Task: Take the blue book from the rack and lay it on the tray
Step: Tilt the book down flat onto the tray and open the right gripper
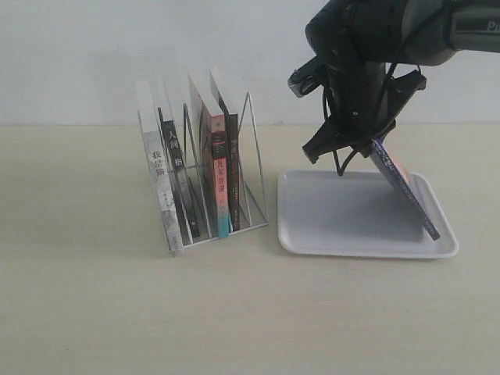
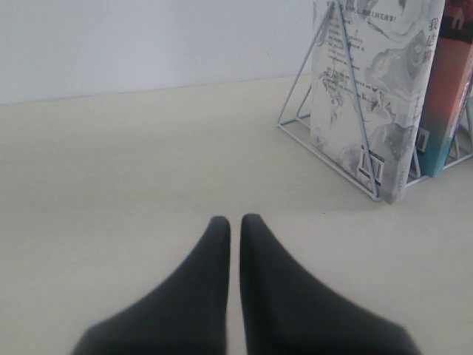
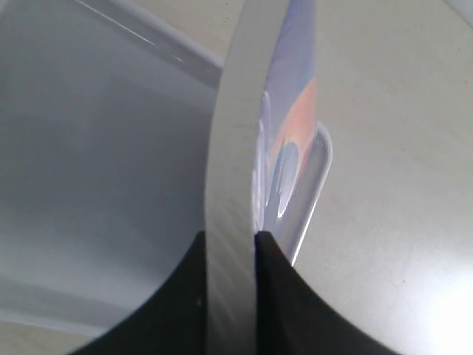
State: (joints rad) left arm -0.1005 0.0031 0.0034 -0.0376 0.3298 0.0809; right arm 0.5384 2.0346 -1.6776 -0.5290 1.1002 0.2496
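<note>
Right end effector (image 1: 366,147) grips the blue book (image 1: 406,191) by its upper edge, long axis slanting down from the grip toward the near right corner of the tray (image 1: 336,215), lower edge seemingly touching there, cover not yet flat.

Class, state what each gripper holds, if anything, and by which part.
The right gripper pinches the blue book by its upper end, tilted over the tray. The left gripper holds nothing.
</note>
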